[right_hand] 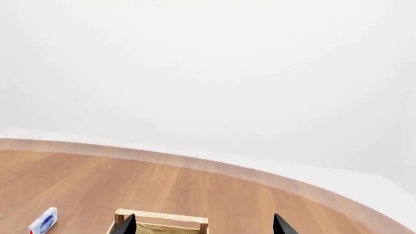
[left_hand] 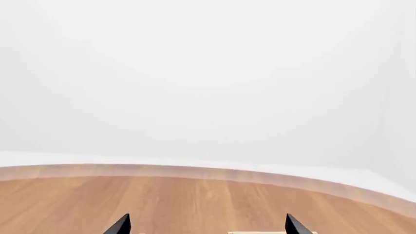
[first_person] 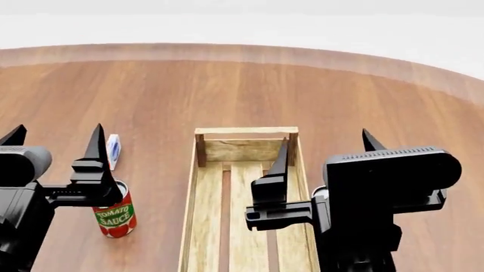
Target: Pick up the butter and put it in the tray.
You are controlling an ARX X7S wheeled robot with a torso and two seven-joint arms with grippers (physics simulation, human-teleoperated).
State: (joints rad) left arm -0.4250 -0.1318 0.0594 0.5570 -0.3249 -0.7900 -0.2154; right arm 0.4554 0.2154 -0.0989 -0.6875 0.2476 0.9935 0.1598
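The butter was in no view. The tray (first_person: 246,187) lay at twelve o'clock. My left pincer (first_person: 54,144) and right pincer (first_person: 323,148) stood apart, empty. I judged a carton light, stiff, best clamped across its narrow sides.

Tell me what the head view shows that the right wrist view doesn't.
Only the head view shows the tomato sauce can, the left pincer, both arms' black bodies and the tray's slatted bottom. The right wrist view shows more of the wide white backdrop beyond the table's far edge. Both show the wooden table, the far end of the tray, the small white-blue carton and the open right pincer. The butter appears in neither.
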